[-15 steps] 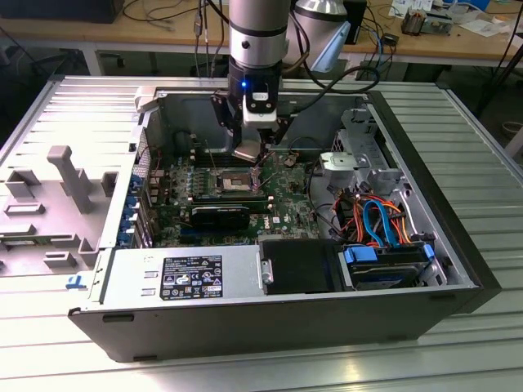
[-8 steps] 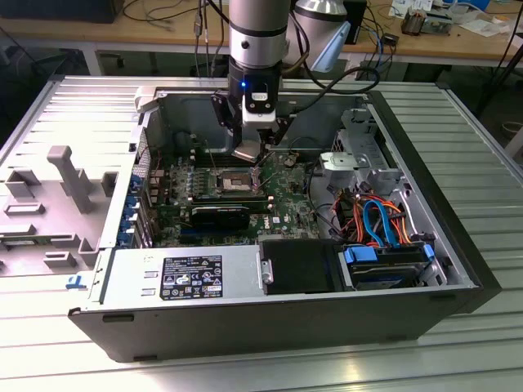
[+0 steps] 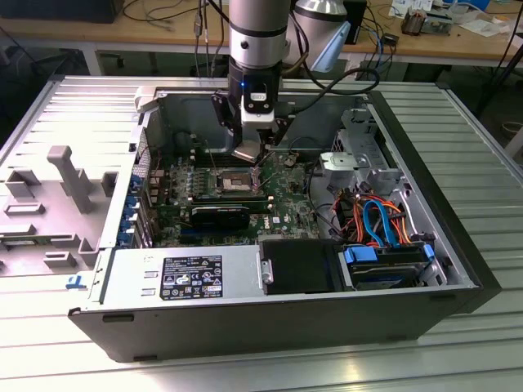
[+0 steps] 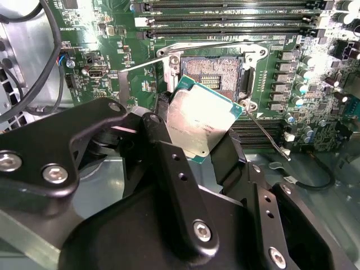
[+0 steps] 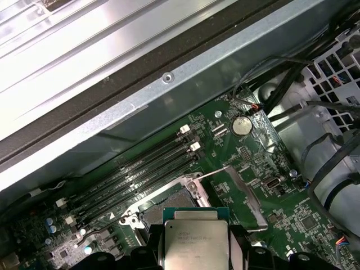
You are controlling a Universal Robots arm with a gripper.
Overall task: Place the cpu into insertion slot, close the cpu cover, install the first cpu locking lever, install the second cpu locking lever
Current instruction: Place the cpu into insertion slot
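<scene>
1. Nearest to us, our claw (image 4: pixel 196 140) is clamped on the chip (image 4: pixel 199 121). A black finger (image 4: pixel 157 132) presses each of two opposite edges, and the silver top faces both wrist cameras.
2. The chip (image 5: pixel 196 244) is not quite square, so it has a slightly longer axis. Its top carries print, which we leave unread.
3. Just past the chip lies the socket (image 4: pixel 211 70), open and bare. In the exterior view the claw (image 3: pixel 248 151) hangs right above the socket (image 3: pixel 237 178). We judge the chip not yet seated, its edges turned a little against the socket's rim.
4. Beside the socket the cover (image 5: pixel 247 197) stands swung open, and a thin wire lever (image 4: pixel 264 132) sticks out free.
5. Farther off run the empty memory slots (image 5: pixel 140 169), then the case wall (image 5: pixel 169 79). A label (image 3: pixel 192 278) sits on the power box, also left unread.
</scene>
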